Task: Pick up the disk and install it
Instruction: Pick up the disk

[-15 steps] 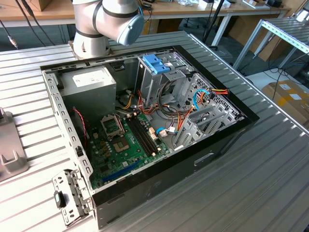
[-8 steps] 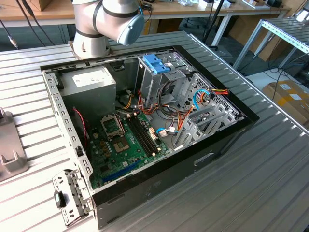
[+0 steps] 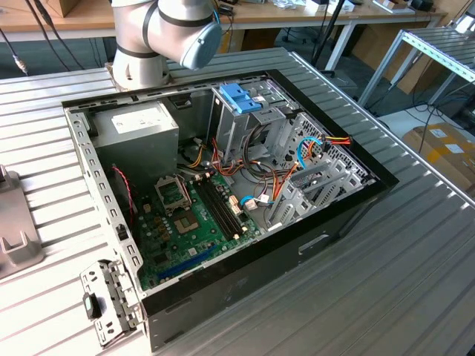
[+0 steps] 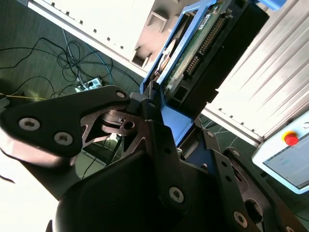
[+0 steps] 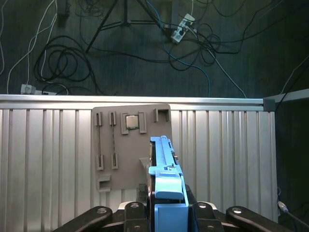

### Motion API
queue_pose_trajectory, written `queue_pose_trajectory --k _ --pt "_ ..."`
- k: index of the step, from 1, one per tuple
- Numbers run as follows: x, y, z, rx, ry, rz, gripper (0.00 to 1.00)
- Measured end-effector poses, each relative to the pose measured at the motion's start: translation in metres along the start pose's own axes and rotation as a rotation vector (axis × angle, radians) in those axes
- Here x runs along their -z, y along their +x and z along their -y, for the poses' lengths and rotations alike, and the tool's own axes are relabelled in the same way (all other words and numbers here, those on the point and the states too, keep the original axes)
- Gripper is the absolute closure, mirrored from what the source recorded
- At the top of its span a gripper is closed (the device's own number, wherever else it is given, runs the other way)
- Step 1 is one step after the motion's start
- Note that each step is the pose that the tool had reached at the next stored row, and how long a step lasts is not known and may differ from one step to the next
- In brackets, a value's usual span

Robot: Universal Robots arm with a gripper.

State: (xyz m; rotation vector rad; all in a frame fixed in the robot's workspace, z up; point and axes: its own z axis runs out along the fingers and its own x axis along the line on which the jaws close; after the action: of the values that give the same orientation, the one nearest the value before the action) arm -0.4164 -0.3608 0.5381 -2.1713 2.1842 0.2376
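The black metal pincer [image 5: 169,215] is clamped on one end of the thin flat rectangular disk [image 5: 165,164], dark-bodied in a light blue plastic carrier. The disk stands on edge with its long axis pointing straight away from the pincer, over a grey slotted holder plate [image 5: 111,140] on the ribbed aluminium worktop [image 5: 48,159]. The second wrist view presents its green circuit-board face [image 4: 193,46]; the exterior view presents the open black computer case [image 3: 260,274], holding a green motherboard [image 3: 193,215], a grey power supply box [image 3: 137,130] and a darker blue plastic latch piece [image 3: 241,96].

arm [image 3: 167,33] bent at the exterior view's top edge, gripper [image 5: 168,200] facing down, clamped on the disk [image 5: 163,154] from both sides.
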Motion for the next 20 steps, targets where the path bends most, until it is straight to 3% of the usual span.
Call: queue_pose_trajectory --k 20 --pt "0.001 -0.0002 0.0136 0.0 -0.0001 0.0 0.63"
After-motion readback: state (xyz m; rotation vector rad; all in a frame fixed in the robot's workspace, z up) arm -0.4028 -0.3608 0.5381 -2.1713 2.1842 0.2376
